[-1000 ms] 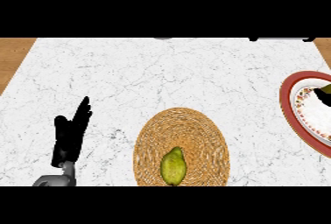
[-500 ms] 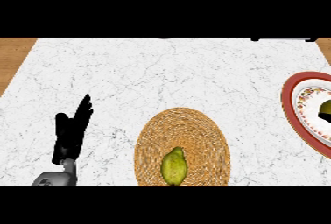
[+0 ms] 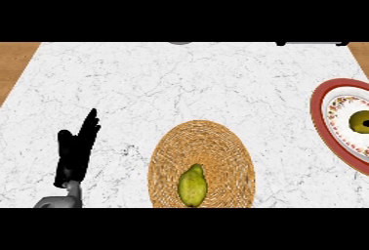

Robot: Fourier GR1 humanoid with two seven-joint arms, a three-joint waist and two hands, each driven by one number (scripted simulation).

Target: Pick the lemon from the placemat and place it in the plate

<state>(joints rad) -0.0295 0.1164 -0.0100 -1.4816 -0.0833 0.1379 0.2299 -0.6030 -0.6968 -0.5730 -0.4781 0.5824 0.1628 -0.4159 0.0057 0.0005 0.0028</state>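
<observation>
**Pear on the placemat, left robot hand open at the near left**

A white marbled table (image 3: 216,78) fills the head view. Brown wood (image 3: 14,63) shows past its left edge, and a sliver of the same wood shows at the far right corner. The far part of the table is bare marble from side to side. A broad open stretch also lies between the placemat and the plate.

The round woven placemat (image 3: 202,141) lies at the near middle, and the view's lower edge cuts its near side. The pear (image 3: 192,185) rests on the near part of the placemat, long axis pointing away from the robot, and nothing touches it. The plate (image 3: 317,114) lies at the right, well apart from the placemat, with a red rim and a band of small flowers on white inside. The view's right edge cuts the plate. In it sits a round yellow-green thing (image 3: 359,121) with a dark spot, partly cut by the same edge.

The left robot hand (image 3: 75,151) stands at the near left, well apart from the placemat. Its fingers are straight, pointing away from the robot, and they hold nothing.

Compared with a second ago, the round thing in the plate sits lower in the view: it was then at the plate's far side, half a second ago it was close to its present spot, and it now lies near the middle of the visible part. The pear, placemat, plate and left robot hand are where they were.
</observation>
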